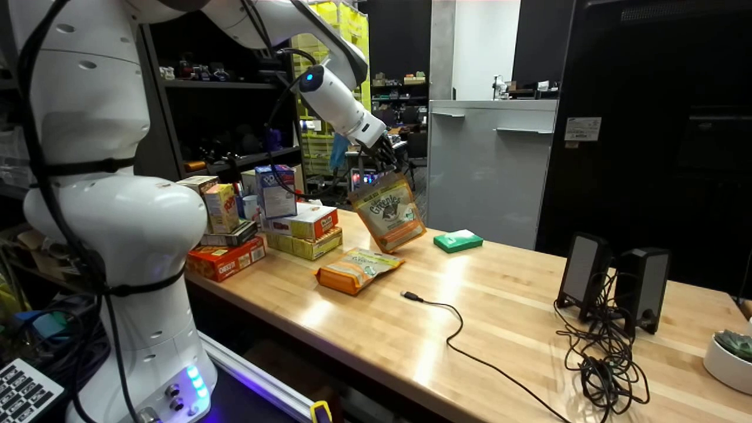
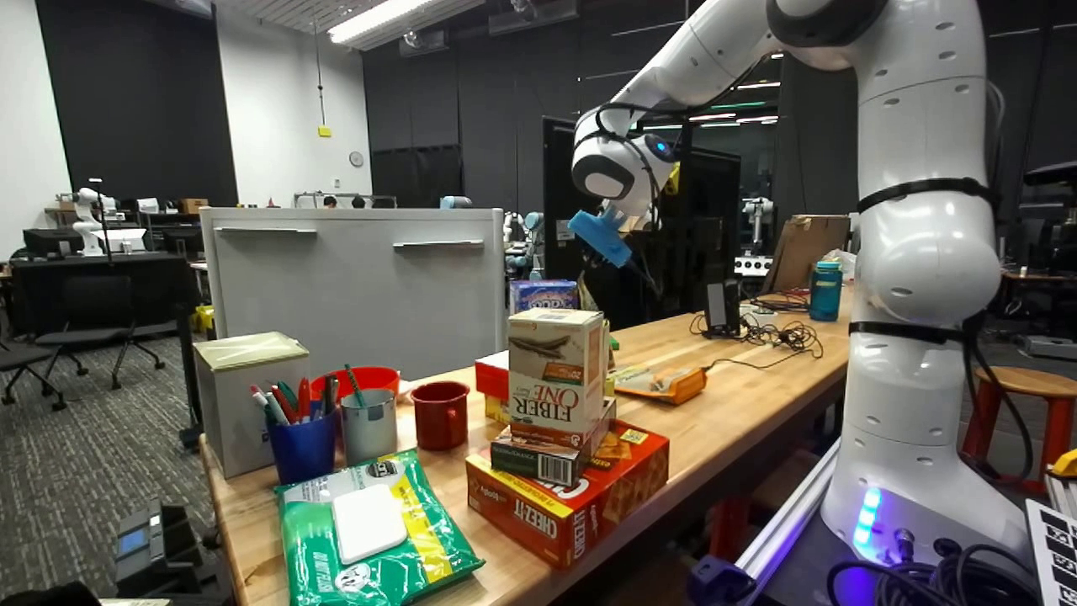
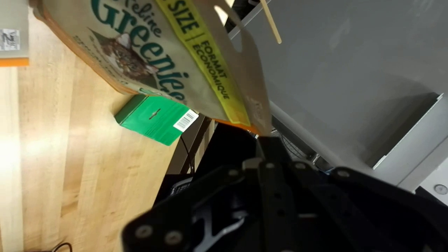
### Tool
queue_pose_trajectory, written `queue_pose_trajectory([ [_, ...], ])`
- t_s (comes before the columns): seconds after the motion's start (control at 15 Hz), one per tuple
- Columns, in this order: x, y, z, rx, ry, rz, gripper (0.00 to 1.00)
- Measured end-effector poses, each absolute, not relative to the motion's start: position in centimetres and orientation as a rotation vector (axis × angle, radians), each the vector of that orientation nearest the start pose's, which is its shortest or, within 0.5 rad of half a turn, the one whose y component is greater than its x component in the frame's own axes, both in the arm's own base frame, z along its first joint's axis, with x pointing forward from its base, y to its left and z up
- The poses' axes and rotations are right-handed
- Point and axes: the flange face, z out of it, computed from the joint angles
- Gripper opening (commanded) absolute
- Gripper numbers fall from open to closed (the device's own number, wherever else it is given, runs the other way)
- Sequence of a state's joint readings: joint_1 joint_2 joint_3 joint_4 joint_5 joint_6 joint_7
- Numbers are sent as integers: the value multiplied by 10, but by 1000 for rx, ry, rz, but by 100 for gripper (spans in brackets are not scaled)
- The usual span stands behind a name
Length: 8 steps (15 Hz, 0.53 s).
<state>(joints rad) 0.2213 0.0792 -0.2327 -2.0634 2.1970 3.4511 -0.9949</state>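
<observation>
The gripper (image 1: 393, 167) has its fingers closed tight on a top corner of a Feline Greenies pouch (image 1: 389, 212), holding it tilted over the tabletop (image 1: 505, 294) near the edge facing the grey panel (image 1: 487, 182). Grasping looks done and lifting at least begun; release is left. Whether the pouch's lower edge clears the surface is hard to tell. A matching pouch (image 1: 358, 270) lies flat nearby, ungripped.
</observation>
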Motion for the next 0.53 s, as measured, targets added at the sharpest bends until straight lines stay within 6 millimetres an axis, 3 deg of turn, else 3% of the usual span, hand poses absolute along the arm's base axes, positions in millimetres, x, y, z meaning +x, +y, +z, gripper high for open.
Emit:
queue_pose_trajectory([
  [0.53,495,-90,400,-2019,1711,-1081,0],
])
